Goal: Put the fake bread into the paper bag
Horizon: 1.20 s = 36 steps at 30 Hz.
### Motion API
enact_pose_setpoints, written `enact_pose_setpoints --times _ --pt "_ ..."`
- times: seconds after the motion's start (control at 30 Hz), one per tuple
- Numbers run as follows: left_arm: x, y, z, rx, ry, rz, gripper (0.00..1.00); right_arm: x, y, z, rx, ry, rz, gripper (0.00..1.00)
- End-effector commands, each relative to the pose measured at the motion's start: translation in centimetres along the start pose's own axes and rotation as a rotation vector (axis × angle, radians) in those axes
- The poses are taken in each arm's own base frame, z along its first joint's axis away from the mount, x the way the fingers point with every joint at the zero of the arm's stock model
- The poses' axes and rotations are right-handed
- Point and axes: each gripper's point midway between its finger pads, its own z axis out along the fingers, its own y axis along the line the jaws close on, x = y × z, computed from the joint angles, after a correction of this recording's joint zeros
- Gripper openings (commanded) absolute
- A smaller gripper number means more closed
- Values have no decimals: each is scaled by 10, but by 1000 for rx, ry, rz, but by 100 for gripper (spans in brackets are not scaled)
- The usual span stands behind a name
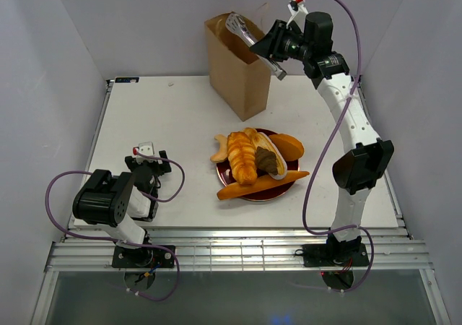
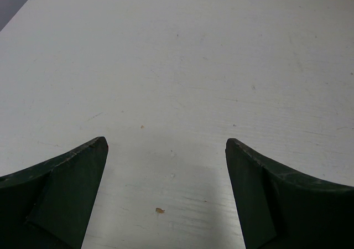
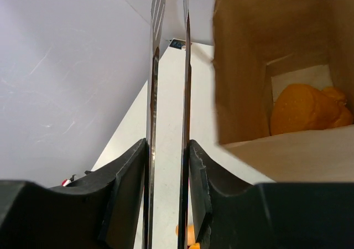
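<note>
The brown paper bag (image 1: 238,76) stands open at the back of the table. My right gripper (image 1: 268,47) hovers beside its mouth, shut on a pair of metal tongs (image 1: 242,29) whose empty tips reach over the opening. In the right wrist view my gripper (image 3: 168,149) clamps the two tong blades (image 3: 153,94), and one orange bread (image 3: 307,108) lies at the bottom of the bag (image 3: 249,66). Several breads sit on the dark red plate (image 1: 291,167): a baguette (image 1: 260,185), a croissant (image 1: 242,155), a bun (image 1: 287,146) and a filled roll (image 1: 268,159). My left gripper (image 1: 148,165) is open and empty, low over the bare table (image 2: 166,144).
White walls close in the table (image 1: 166,123) on the left, back and right. A metal rail (image 1: 231,253) runs along the near edge by the arm bases. The bag stands close to the back wall.
</note>
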Motion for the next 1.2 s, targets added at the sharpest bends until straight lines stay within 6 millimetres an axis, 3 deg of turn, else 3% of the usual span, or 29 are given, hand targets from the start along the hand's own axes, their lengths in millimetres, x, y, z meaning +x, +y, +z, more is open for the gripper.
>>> enact_pose_setpoints --times 0.0,0.2,0.23,0.27,0.3,0.37,0.67,0.7,0.73,0.8,0.83,1.0,1.17 --pt "-34 -4 4 14 -123 -51 98 -25 33 -22 -78 -67 -64 40" --pt "-34 -4 4 14 -123 -51 98 -27 55 -52 -88 -71 -115 40" --pt "-33 -4 4 14 -121 -50 98 -19 54 -56 -84 -51 -112 40" --pt "-34 -3 5 12 -124 -51 98 -6 56 -71 -67 -24 -122 40" --pt "-34 -3 5 12 -124 -51 98 -13 67 -82 -78 -47 -139 40" --pt "-34 -4 5 14 -123 -51 98 -1 66 -96 -57 -27 -157 40" --pt "-33 -3 5 12 -121 -50 98 107 30 -183 167 176 -180 43" --pt "-35 -4 5 14 -126 -52 98 111 37 -198 163 162 -193 43" --pt "-34 -4 4 14 -124 -51 98 132 27 -202 179 202 -174 45" --pt "-34 -4 5 14 -124 -51 98 146 31 -222 186 202 -181 47" --pt "-34 -3 5 12 -123 -51 98 163 22 -226 205 233 -167 50" --pt "-34 -4 4 14 -123 -51 98 200 15 -261 258 275 -172 54" --pt "-34 -4 4 14 -123 -51 98 234 -4 -281 324 333 -182 56"
